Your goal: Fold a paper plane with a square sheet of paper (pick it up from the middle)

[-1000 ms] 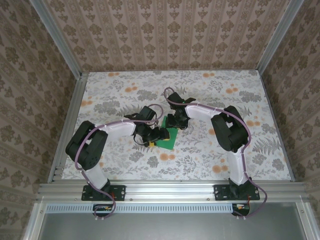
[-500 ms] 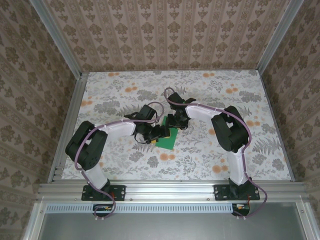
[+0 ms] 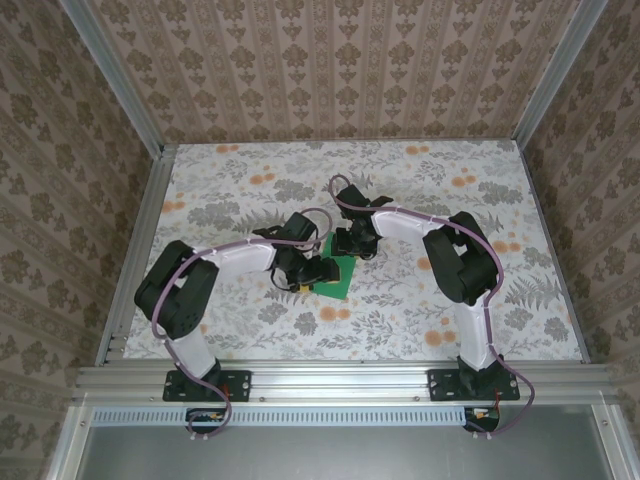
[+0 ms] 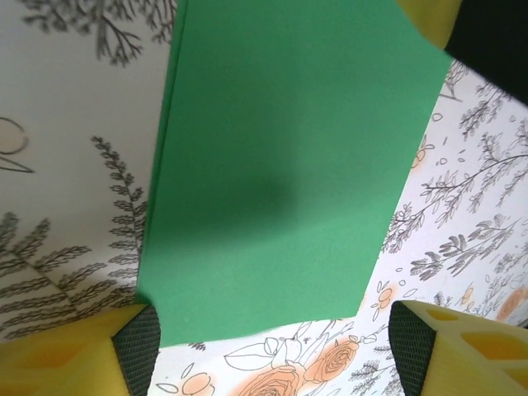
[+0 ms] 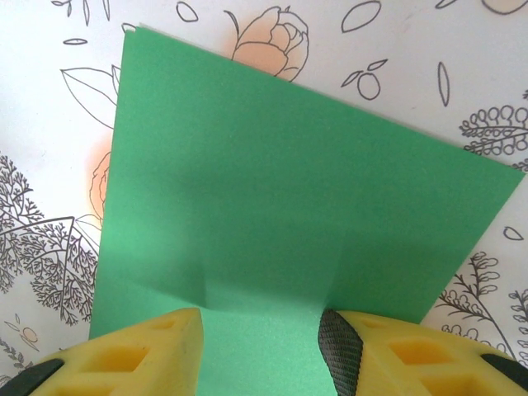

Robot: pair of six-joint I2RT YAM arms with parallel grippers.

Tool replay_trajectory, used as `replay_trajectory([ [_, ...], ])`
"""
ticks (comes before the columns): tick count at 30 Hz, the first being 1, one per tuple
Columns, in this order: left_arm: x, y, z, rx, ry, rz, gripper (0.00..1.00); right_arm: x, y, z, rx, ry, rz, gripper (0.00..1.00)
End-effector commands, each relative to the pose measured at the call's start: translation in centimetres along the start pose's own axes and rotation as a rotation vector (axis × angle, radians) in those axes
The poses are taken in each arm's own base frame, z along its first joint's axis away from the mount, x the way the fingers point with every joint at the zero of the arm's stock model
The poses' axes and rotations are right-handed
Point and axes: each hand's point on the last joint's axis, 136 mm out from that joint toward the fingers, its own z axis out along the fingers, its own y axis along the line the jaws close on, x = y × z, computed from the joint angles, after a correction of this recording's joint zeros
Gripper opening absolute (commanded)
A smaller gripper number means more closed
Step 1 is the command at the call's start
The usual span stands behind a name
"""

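From above, the green sheet of paper (image 3: 338,281) lies flat on the flowered table (image 3: 430,180), mid-table between the arms. The left gripper (image 3: 318,271) is at its left edge and the right gripper (image 3: 353,243) at its far edge. Since a second ago the left arm has edged slightly rightward; the sheet has barely shifted.

In the left wrist view one edge looks doubled, so probably folded once. The jaws stand wide, clear of the sheet.

In the right wrist view the jaws are half open, tips on the sheet, pinning rather than pinching. The next move likely calls for pressing the crease flat.
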Motion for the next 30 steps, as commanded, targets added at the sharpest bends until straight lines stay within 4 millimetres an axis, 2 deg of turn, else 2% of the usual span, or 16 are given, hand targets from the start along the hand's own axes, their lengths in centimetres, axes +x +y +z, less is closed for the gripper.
replay_trajectory([
  [1,0.0,-0.2,0.7,-0.008,0.034,0.020,0.77,3.8,-4.4,4.2,0.129,0.134,0.045,0.48],
  [7,-0.4,-0.4,1.3,-0.004,0.031,0.019,0.75,4.0,-4.5,4.4,0.130,0.136,0.048,0.48],
  [12,-1.5,-0.9,-0.5,0.007,-0.060,0.031,0.68,3.9,-4.7,4.3,0.124,0.134,0.056,0.48],
  [16,-1.7,-1.3,-1.9,0.053,-0.095,0.021,0.67,3.8,-4.8,4.3,0.120,0.132,0.060,0.48],
  [23,-1.6,-2.2,-2.0,0.127,-0.090,0.021,0.66,3.9,-4.8,4.4,0.118,0.134,0.064,0.48],
  [25,-1.7,-1.5,-1.9,0.096,-0.092,0.017,0.66,3.9,-4.9,4.4,0.118,0.135,0.065,0.48],
  [28,-1.6,0.8,-2.5,-0.046,-0.096,0.014,0.68,4.0,-5.0,4.5,0.121,0.139,0.064,0.48],
  [30,-1.3,1.1,-2.3,-0.049,-0.077,0.012,0.70,4.1,-5.1,4.6,0.123,0.140,0.064,0.48],
])
